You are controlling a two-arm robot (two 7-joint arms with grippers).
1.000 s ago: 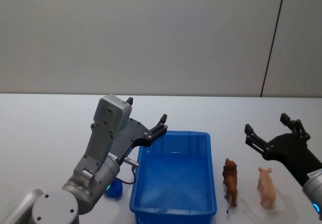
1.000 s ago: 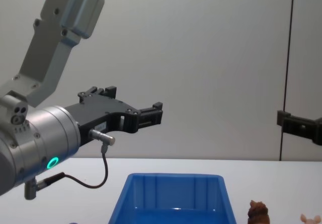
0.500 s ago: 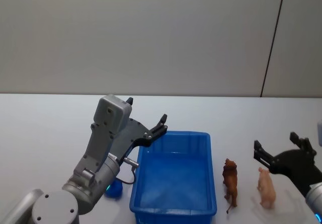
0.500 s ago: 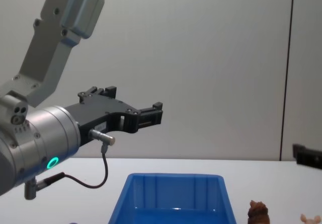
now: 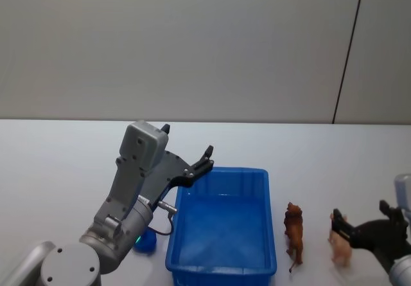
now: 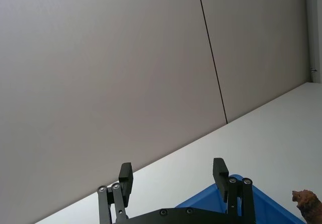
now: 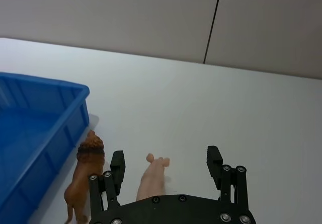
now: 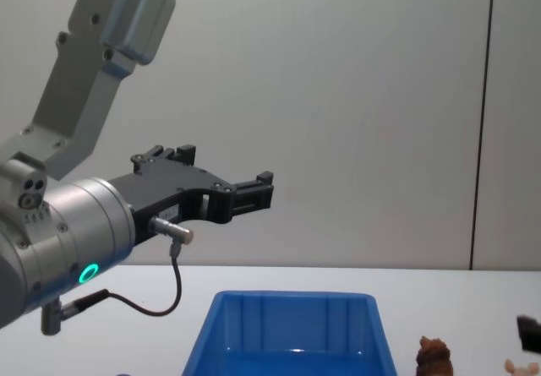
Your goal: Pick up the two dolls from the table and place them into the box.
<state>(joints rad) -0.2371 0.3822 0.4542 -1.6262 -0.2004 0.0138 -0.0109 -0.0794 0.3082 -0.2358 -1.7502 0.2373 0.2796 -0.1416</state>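
Pale pink and probably hard plastic, the pink doll (image 7: 153,176) stands on the table (image 5: 58,164), just to the right of the brown doll (image 5: 294,233). Both are outside the box (image 5: 221,171), near its right wall.

The right gripper (image 7: 166,154) is low over the table with its fingers spread wide, and it holds nothing. In the right wrist view the pink doll is between the two fingers and seems apart from both. The left gripper (image 5: 187,139) hangs raised near the far left corner of the box, also wide open and empty.

I judge the doll to be very light and stiff, with a smooth skin that may slip. The legs and the snout look too thin for a good hold, so the best place is across the two flanks, at the middle of the body. If one finger touches first, the doll may tip over. One finger must also go into the narrow gap beside the brown doll.
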